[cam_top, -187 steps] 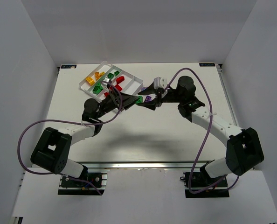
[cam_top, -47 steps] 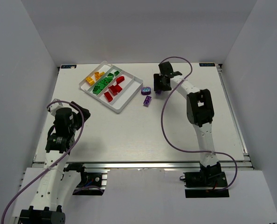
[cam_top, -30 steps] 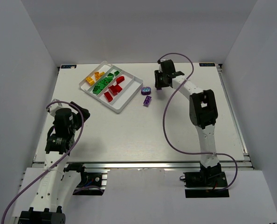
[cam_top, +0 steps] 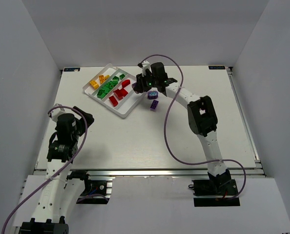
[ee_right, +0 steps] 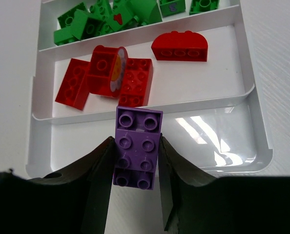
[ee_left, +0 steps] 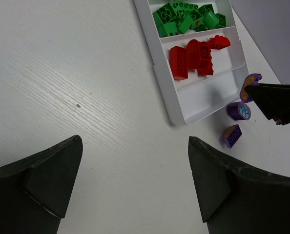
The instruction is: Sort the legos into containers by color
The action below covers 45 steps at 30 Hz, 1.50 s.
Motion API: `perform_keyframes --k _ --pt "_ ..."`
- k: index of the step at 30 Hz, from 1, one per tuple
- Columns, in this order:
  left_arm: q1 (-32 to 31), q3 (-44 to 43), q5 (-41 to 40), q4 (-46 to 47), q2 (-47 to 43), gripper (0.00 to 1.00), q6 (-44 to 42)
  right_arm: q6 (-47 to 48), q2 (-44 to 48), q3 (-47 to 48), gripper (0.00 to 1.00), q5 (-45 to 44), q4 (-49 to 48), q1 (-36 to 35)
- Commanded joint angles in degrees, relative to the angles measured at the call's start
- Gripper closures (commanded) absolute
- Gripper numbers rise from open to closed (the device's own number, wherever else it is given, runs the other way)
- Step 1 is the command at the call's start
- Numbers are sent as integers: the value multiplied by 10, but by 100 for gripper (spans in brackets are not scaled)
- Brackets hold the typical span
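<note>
At the near right edge of the tray (cam_top: 129,105), the right pincer (ee_right: 136,163) is clamped on a purple brick (ee_right: 137,141). Its fingers (ee_right: 98,165) press the brick's long sides and hold it above the bare lane beside the red bricks (ee_right: 106,80). Green bricks (ee_right: 101,19) fill the next lane, and yellow ones (cam_top: 98,80) the far left one. A round purple piece (ee_left: 239,110) and a purple block (ee_left: 232,135) lie on the table (cam_top: 184,136) just right of the tray. At the near left, the left pincer (ee_left: 134,141) hangs spread wide, gripping nothing.
</note>
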<state>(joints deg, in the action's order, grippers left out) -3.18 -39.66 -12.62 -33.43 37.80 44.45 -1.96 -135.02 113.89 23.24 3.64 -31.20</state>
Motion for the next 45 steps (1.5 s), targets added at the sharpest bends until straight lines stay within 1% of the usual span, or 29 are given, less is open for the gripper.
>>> perform_keyframes --k 1,5,13,14,15,16,20,22,24,25,26,27,28,29,30,31,32,33,34,35,36,37,38,39,40,42,43,44,45 --pt "-1 1 9 -1 -4 2 1 17 -2 26 78 -19 -30 -2" --pt "-1 -2 15 -2 -2 2 1 34 -13 27 68 -24 -30 -3" --pt "-1 -10 31 -4 -2 2 4 45 -31 34 57 -29 -52 -3" --pt "-1 -11 33 -4 -2 2 6 45 -32 34 50 -31 -54 -3" --pt "-1 -12 35 -4 -2 2 6 44 -34 34 46 -32 -56 -3" --pt "-1 -12 42 -2 -2 2 6 43 -34 35 40 -32 -58 -3" --pt "-1 -2 77 22 2 3 13 45 -30 35 32 -30 -62 -2" --pt "0 2 101 43 8 4 14 48 -21 34 31 -27 -61 -2" --pt "-1 8 127 70 19 8 17 61 -2 27 24 -13 -57 3" --pt "-1 9 151 79 24 10 17 73 7 21 16 -2 -54 4" --pt "-1 10 172 89 30 15 18 90 34 1 11 10 -53 9" --pt "-2 10 182 108 44 17 18 127 51 -15 11 35 -57 11" --pt "-2 10 193 119 52 21 17 143 68 -37 11 48 -64 19" --pt "-6 10 213 130 60 25 16 155 106 -63 10 55 -72 24" --pt "-9 9 218 151 79 32 16 169 126 -116 10 73 -91 29" --pt "-16 6 223 162 89 35 16 179 141 -135 11 103 -88 47" --pt "-32 4 225 173 99 38 14 187 156 -139 11 139 -70 57" --pt "-44 -1 224 192 123 44 7 192 159 -132 17 205 -17 68" --pt "-74 -15 219 198 136 46 1 187 168 -130 33 227 4 88" --pt "-92 -23 210 205 151 48 -5 180 176 -132 45 252 19 97" --pt "-114 -33 187 215 185 49 -24 174 187 -159 57 260 26 105" --pt "-133 -57 178 220 205 49 -33 165 200 -179 77 262 23 122" --pt "-168 -70 173 226 227 49 -42 165 231 -199 84 262 19 129" --pt "-184 -84 167 229 251 49 -57 165 244 -217 89 261 19 137" --pt "-210 -114 164 230 299 49 -65 164 255 -240 91 259 29 151" --pt "-233 -146 158 232 348 45 -94 164 275 -247 84 261 57 164" --pt "-253 -163 149 231 395 40 -102 165 278 -245 67 261 92 177" --pt "-262 -200 145 231 420 38 -113 167 285 -246 60 262 107 183" --pt "-269 -218 143 227 444 36 -132 169 289 -248 55 262 118 188"
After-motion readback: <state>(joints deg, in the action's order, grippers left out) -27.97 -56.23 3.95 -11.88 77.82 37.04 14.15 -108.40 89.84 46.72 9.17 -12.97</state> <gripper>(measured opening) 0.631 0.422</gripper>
